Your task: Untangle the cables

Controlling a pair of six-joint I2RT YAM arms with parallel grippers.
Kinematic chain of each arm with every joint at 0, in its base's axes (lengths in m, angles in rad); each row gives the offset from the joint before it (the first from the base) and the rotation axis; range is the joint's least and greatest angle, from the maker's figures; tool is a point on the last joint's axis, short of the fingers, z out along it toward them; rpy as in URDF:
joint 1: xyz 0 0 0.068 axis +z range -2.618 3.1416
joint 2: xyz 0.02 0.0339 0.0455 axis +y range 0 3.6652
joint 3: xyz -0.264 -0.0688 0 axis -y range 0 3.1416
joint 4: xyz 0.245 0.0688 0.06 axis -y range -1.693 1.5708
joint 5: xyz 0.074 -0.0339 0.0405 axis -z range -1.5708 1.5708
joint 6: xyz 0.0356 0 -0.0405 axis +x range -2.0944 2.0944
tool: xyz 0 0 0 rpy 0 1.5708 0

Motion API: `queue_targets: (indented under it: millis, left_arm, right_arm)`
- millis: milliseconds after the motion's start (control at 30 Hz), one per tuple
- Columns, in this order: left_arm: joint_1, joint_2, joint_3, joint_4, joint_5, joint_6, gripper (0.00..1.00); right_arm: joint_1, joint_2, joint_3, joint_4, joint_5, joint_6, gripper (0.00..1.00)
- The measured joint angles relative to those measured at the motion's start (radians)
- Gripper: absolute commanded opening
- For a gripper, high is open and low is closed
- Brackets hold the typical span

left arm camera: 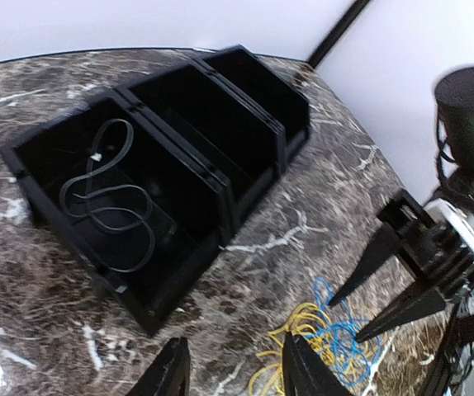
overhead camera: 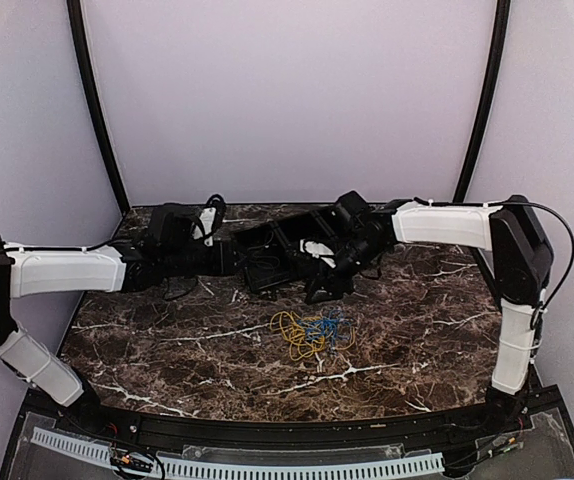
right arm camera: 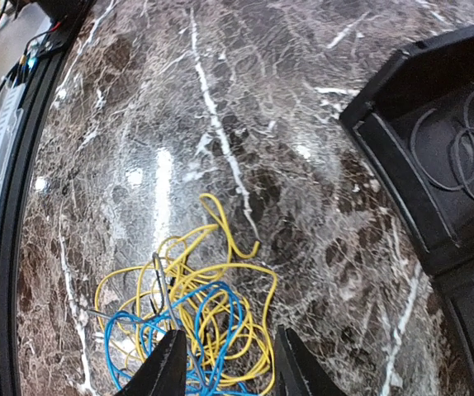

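The cables point(overhead camera: 312, 333) are a small tangle of yellow and blue wires lying on the marble table, in front of the black tray point(overhead camera: 285, 232). In the right wrist view the cables point(right arm camera: 191, 318) spread under my right gripper point(right arm camera: 225, 370). Its fingers stand apart just above the tangle, with a thin grey strand running by the left finger. My left gripper point(left arm camera: 235, 373) is open with nothing between its fingers, hovering over bare marble left of the cables point(left arm camera: 328, 338). The right gripper point(left arm camera: 346, 322) shows there as two black pointed fingers over the blue loops.
The black three-compartment tray point(left arm camera: 220, 177) sits at the back of the table. A thin black cable loop point(left arm camera: 109, 202) lies in its end compartment and shows again as the loop point(right arm camera: 460, 148) in the right wrist view. The table's near edge point(right arm camera: 10, 206) runs close to the tangle.
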Motion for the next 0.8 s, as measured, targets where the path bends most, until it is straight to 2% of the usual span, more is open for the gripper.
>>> queue_targets:
  millis: [167, 367, 533, 733, 800]
  left_arm:
    - [-0.06, 0.011, -0.048, 0.1, 0.089, 0.03, 0.4]
    - [-0.061, 0.014, -0.057, 0.162, 0.083, 0.036, 0.4]
    - [-0.059, -0.002, -0.108, 0.185, 0.058, 0.036, 0.4]
    - [-0.063, -0.053, -0.176, 0.218, 0.04, 0.045, 0.43]
    - [-0.082, -0.085, -0.216, 0.258, 0.031, 0.077, 0.45]
  right_arm:
    - [0.044, 0.06, 0.057, -0.095, 0.014, -0.05, 0.43]
    - [0.047, 0.07, 0.062, -0.153, 0.038, -0.074, 0.44]
    - [0.047, 0.09, 0.079, -0.178, 0.049, -0.083, 0.38]
    - [0.047, 0.114, 0.085, -0.186, 0.061, -0.079, 0.01]
    - [0.047, 0.114, 0.091, -0.19, 0.06, -0.074, 0.0]
